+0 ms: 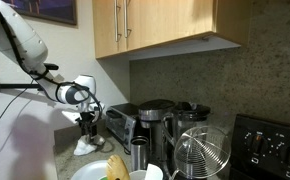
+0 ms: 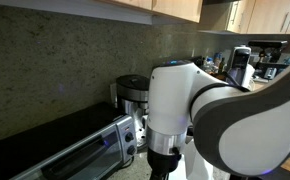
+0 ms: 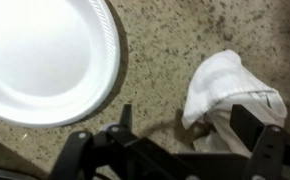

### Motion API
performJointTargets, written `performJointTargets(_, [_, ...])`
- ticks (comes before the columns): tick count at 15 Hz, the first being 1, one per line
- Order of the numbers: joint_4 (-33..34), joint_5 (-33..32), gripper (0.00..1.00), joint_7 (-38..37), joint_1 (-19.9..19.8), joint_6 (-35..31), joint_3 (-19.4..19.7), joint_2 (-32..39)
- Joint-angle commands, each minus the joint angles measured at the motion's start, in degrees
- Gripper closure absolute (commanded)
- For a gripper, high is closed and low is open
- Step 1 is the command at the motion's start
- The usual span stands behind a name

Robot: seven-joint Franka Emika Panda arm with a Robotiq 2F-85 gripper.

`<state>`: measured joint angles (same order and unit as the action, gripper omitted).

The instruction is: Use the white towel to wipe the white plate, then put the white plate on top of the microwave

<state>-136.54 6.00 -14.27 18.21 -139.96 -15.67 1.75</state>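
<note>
Toward the far end of the countertop (image 3: 170,45), the white towel (image 3: 225,90) lies crumpled near the white plate (image 3: 40,55). The gripper (image 3: 180,130) hovers over the towel, jaws spread wide, one finger right above the cloth.

1. Arm (image 1: 23,42): smooth, rounded white shell links with dark bands at the joints.
2. Wrist housing (image 2: 180,95), seen close in an exterior view: glossy white and bulbous, with a black collar beneath.
3. Gripper (image 1: 88,122): black throughout against the white arm.
4. Wrist view of the gripper (image 3: 185,128): matte black bar linkages with visible pivot pins. The fingers (image 3: 250,122) are flat and squared.
</note>
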Motion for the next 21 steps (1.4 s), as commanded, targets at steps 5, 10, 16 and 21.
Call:
performJointTargets(5, [-1.31, -18.19, 0.00, -2.82, 0.41, 7.81, -0.12, 3.27])
performJointTargets(10, [-1.70, -26.04, 0.00, -6.29, 1.01, 5.87, 0.70, 6.88])
performJointTargets(16, [-2.10, -30.49, 0.00, -10.39, 1.60, 4.67, 2.07, 10.03])
performJointTargets(21, [-2.20, -31.87, 0.04, -12.14, 2.50, 3.83, 3.05, 11.37])
